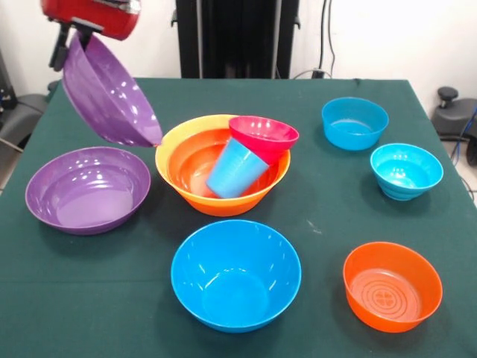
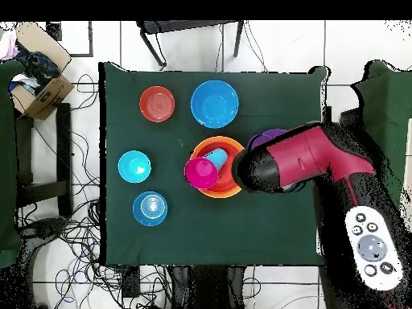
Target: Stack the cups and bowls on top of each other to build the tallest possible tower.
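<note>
Tower barely begun; purple bowl (image 1: 112,93) held aloft

My end effector (image 1: 74,30), upper left, grips its rim; the orange bowl (image 1: 186,175) at centre holds only the cup (image 1: 235,168) and magenta bowl (image 1: 264,136); five bowls remain loose.

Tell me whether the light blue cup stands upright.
Tipped: the light blue cup leans inside the orange bowl, under the magenta bowl.

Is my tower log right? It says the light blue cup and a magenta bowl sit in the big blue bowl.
Not quite: in the front view the cup and magenta bowl sit in the big orange bowl. The big blue bowl is empty.
</note>
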